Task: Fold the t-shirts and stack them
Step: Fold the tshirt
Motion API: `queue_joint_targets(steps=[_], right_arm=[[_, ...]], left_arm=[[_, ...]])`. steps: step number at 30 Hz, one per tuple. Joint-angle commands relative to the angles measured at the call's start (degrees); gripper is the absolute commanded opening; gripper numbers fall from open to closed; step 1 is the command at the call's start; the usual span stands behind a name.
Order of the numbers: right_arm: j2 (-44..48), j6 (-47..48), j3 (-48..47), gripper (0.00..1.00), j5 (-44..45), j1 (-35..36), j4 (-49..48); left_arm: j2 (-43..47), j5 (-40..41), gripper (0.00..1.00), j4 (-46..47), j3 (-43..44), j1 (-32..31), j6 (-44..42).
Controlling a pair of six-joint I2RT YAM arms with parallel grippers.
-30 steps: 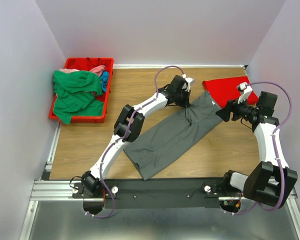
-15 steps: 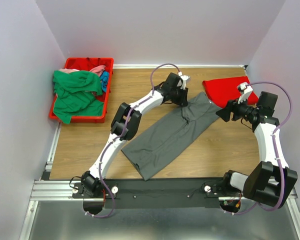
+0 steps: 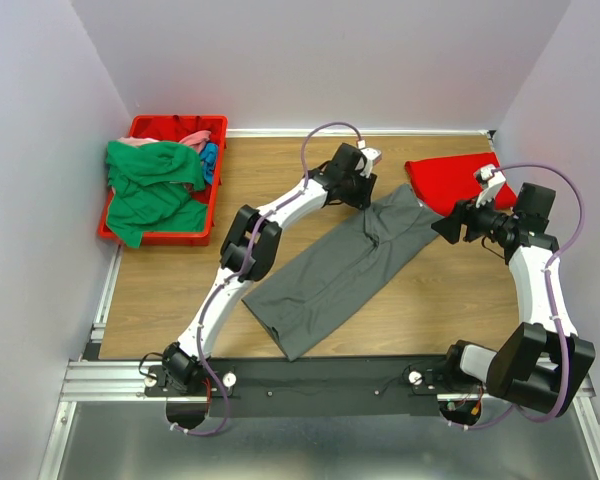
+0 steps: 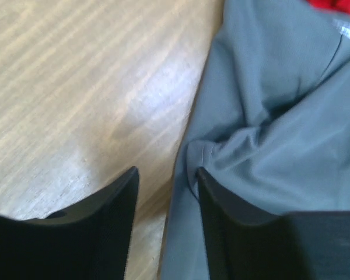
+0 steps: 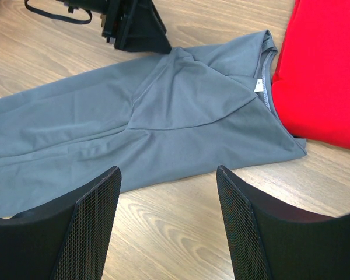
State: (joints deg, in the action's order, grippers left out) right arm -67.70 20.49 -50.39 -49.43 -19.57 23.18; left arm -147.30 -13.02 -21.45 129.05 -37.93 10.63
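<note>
A dark grey t-shirt [image 3: 335, 272] lies folded lengthwise into a long diagonal strip across the table, its sides turned in over the body [image 5: 181, 96]. My left gripper [image 3: 363, 190] hovers at its upper left edge; in the left wrist view the gripper [image 4: 166, 172] is open, with the grey cloth's edge [image 4: 280, 116] and bare wood showing between its fingers. A folded bright red t-shirt [image 3: 450, 178] rests at the back right, by the grey collar [image 5: 267, 87]. My right gripper [image 3: 442, 228] is open over bare wood [image 5: 169, 169], just off the grey shirt's right edge.
A red plastic bin [image 3: 175, 125] at the back left holds a heaped green t-shirt [image 3: 155, 190], with pink [image 3: 194, 138] and blue [image 3: 209, 160] cloth beside it. Walls close in the table on three sides. Bare wood [image 3: 170, 290] lies left of the grey shirt.
My left gripper has opened, let go of the grey shirt's folded side and drawn back up and to the left. The right arm has stayed still.
</note>
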Motion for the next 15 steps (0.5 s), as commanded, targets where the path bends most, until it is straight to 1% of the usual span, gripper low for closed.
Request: queue_joint_targets(steps=[1, 4, 6, 9, 10, 12, 13, 15], right_arm=[[1.0, 0.0, 0.9, 0.73, -1.8, -0.5, -0.9], [0.8, 0.1, 0.9, 0.73, -1.8, -0.5, -0.9], [0.8, 0.1, 0.9, 0.73, -1.7, -0.5, -0.9], [0.8, 0.1, 0.9, 0.73, -1.6, -0.5, -0.9], [0.8, 0.1, 0.9, 0.73, -1.6, -0.5, -0.9], [0.8, 0.2, 0.9, 0.73, -1.5, -0.6, -0.9], [0.9, 0.2, 0.9, 0.73, -1.5, -0.6, -0.9], [0.9, 0.2, 0.9, 0.73, -1.7, -0.7, -0.9]], left_arm=[[0.4, -0.8, 0.54, -4.7, 2.4, -1.2, -3.9], [-1.1, -4.0, 0.54, -6.6, 3.7, -2.1, -4.8], [-1.8, -4.7, 0.54, -7.1, 3.7, -2.6, -5.3], [-2.4, -5.1, 0.47, -7.6, 3.7, -3.0, -4.8], [-2.5, -4.9, 0.41, -7.8, 3.8, -3.0, -4.7], [-2.7, -4.7, 0.36, -8.2, 3.9, -3.0, -4.3], [-3.0, -4.5, 0.30, -8.5, 4.1, -3.0, -4.3], [-3.3, -3.1, 0.23, -9.5, 4.4, -3.0, -4.0]])
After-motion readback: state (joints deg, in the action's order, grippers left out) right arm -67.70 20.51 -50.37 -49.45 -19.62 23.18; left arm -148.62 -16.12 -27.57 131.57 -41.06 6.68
